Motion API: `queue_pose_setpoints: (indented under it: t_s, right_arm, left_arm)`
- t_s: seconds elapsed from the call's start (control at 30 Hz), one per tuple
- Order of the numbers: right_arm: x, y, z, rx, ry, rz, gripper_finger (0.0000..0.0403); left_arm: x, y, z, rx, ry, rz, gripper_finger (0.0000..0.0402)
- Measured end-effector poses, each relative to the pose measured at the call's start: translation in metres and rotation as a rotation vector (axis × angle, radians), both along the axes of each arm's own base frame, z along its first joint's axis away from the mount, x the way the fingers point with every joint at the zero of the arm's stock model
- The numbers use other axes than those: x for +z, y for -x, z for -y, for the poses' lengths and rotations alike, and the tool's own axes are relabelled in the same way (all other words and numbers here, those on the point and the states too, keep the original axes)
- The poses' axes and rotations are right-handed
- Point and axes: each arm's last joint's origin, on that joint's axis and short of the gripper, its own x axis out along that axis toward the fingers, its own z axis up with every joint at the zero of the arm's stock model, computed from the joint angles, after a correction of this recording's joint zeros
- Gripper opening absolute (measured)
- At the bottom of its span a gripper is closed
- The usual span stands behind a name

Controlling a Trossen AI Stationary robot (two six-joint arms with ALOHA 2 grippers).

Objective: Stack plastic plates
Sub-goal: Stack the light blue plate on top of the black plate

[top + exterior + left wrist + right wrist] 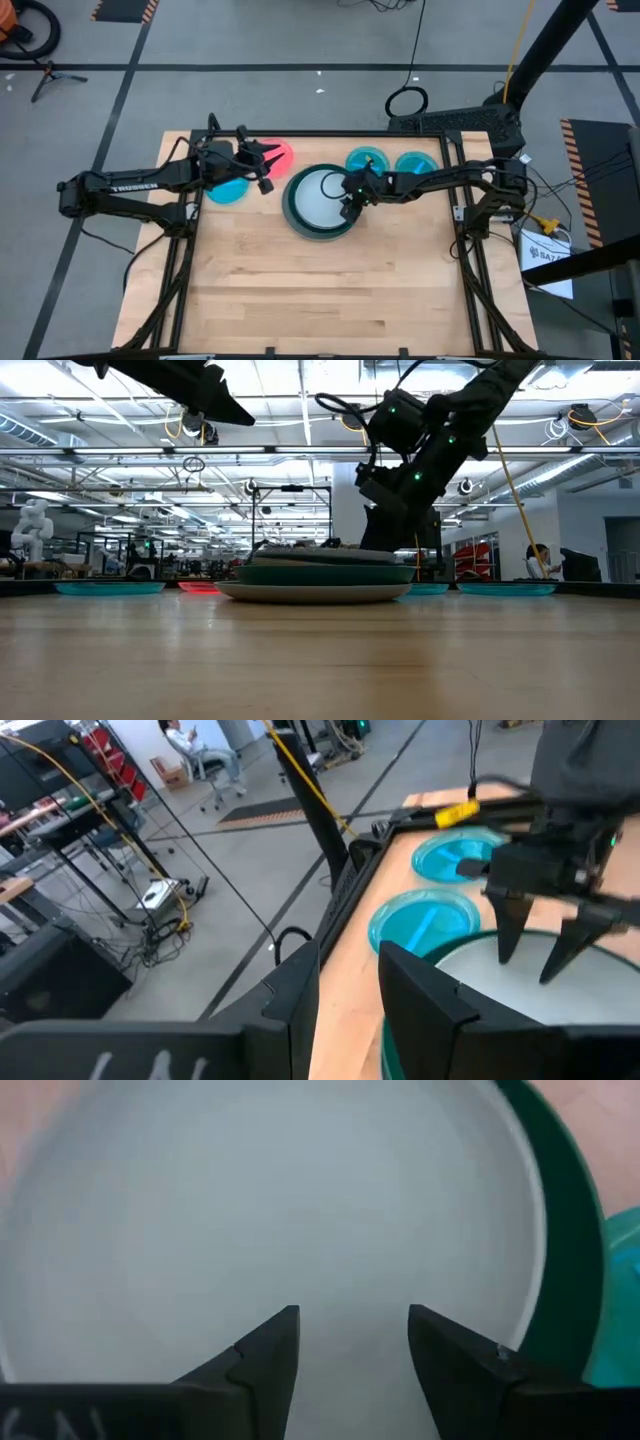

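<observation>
A stack of plates (320, 203) stands mid-table: a grey plate (315, 593) on the wood, a dark green one (320, 572) above it, and a pale plate (250, 1210) on top. My right gripper (350, 200) hangs open just above the pale plate's right part (352, 1325), its fingers pointing down (535, 945). My left gripper (268, 168) is open and raised high (215, 400), above a pink-red plate (282, 153) and a bright blue plate (228, 188). Two more bright blue plates (366, 160) (416, 163) lie flat behind the stack.
The small plates lie along the table's far side, left and right of the stack (110, 588) (505, 588). The near half of the wooden table (320, 290) is bare wood. A black frame edges the table (460, 230). A person sits in the room beyond (185, 745).
</observation>
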Motion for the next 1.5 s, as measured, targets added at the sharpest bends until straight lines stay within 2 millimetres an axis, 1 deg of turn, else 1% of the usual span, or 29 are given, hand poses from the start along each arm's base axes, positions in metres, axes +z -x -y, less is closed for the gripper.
queue_pose_setpoints:
  t_s: [0.13, 0.3, 0.4, 0.47, 0.6, 0.7, 0.8, 0.9, 1.07, 1.2, 1.3, 1.5]
  right_arm:
    - [0.006, 0.000, 0.000, 0.000, 0.005, 0.028, 0.0180]
    - [0.018, -0.003, 0.001, 0.011, 0.033, 0.119, 0.0180]
    - [0.025, 0.001, 0.000, 0.004, 0.026, 0.124, 0.0180]
    - [0.033, 0.007, -0.001, -0.011, 0.013, 0.125, 0.0180]
    - [0.050, 0.026, -0.005, -0.063, -0.040, 0.088, 0.0180]
    - [0.058, 0.041, -0.010, -0.119, -0.082, 0.038, 0.0180]
    - [0.055, 0.052, -0.014, -0.186, -0.079, -0.059, 0.0180]
    - [0.049, 0.054, -0.018, -0.217, -0.063, -0.115, 0.0180]
    - [0.033, 0.041, -0.020, -0.216, -0.025, -0.135, 0.0180]
    - [0.019, 0.027, -0.018, -0.167, 0.024, -0.131, 0.0180]
    - [0.021, 0.019, -0.016, -0.147, 0.044, -0.058, 0.0180]
    - [0.025, 0.020, -0.016, -0.148, 0.061, -0.043, 0.0180]
  left_arm:
    - [-0.002, 0.000, 0.000, -0.001, 0.004, -0.023, 0.0113]
    - [-0.003, 0.001, 0.000, -0.002, 0.004, -0.037, 0.0113]
    - [-0.005, 0.001, 0.000, -0.002, 0.010, -0.059, 0.0113]
    - [-0.007, 0.002, 0.000, 0.001, 0.023, -0.071, 0.0113]
    - [-0.008, 0.002, 0.001, 0.003, 0.030, -0.077, 0.0113]
    - [-0.009, 0.003, 0.001, 0.006, 0.040, -0.082, 0.0113]
    - [-0.010, 0.003, 0.001, 0.008, 0.049, -0.093, 0.0113]
    - [-0.010, 0.003, 0.001, 0.011, 0.059, -0.090, 0.0113]
    - [-0.010, 0.003, 0.001, 0.012, 0.061, -0.090, 0.0113]
    - [-0.012, 0.004, 0.001, 0.012, 0.066, -0.103, 0.0113]
    - [-0.012, 0.004, 0.001, 0.012, 0.067, -0.110, 0.0113]
    - [-0.013, 0.004, 0.001, 0.013, 0.069, -0.118, 0.0113]
